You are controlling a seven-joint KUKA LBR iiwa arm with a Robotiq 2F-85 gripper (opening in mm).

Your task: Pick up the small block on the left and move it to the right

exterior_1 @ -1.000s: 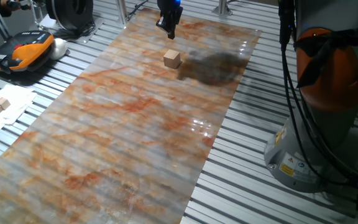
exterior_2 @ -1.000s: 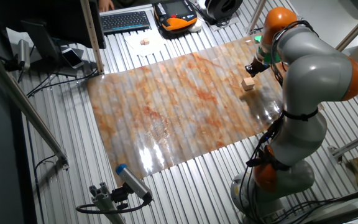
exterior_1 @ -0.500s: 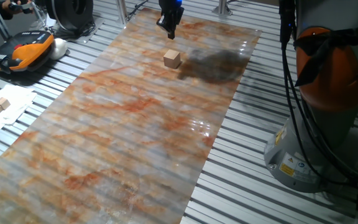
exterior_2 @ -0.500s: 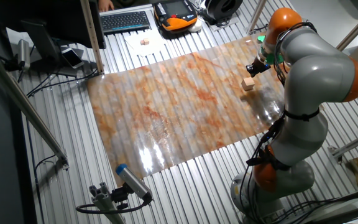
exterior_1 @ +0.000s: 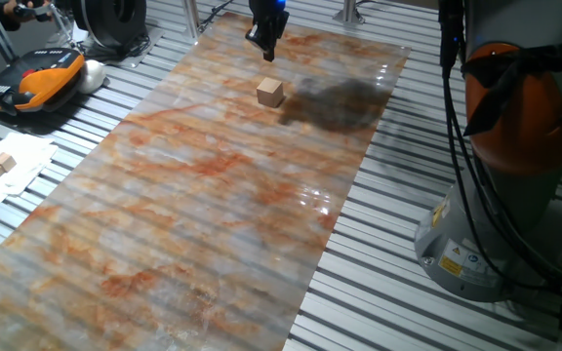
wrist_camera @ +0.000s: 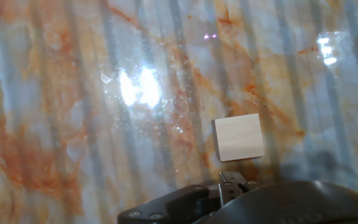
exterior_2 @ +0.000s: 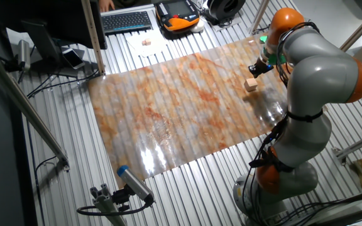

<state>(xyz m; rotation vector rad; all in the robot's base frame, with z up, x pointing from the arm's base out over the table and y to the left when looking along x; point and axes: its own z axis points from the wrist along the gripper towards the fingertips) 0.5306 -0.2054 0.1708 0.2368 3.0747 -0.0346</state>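
The small block [exterior_1: 269,92] is a plain light-tan wooden cube lying on the marbled orange-grey mat [exterior_1: 203,195]. It also shows in the other fixed view [exterior_2: 251,85] and in the hand view [wrist_camera: 238,137]. My gripper [exterior_1: 264,46] hangs above the mat just beyond the block, apart from it and holding nothing. In the other fixed view the gripper [exterior_2: 256,69] is just up-right of the block. In the hand view the fingertips [wrist_camera: 232,182] sit close together at the bottom edge, just below the block.
Two smaller tan cubes lie on white paper [exterior_1: 4,163] off the mat. An orange-black device [exterior_1: 37,78] and a keyboard [exterior_2: 126,21] lie beyond the mat's edge. My own base [exterior_1: 505,166] stands beside the mat. The table is ridged metal slats.
The arm has shifted very slightly near the block. The block has not moved.
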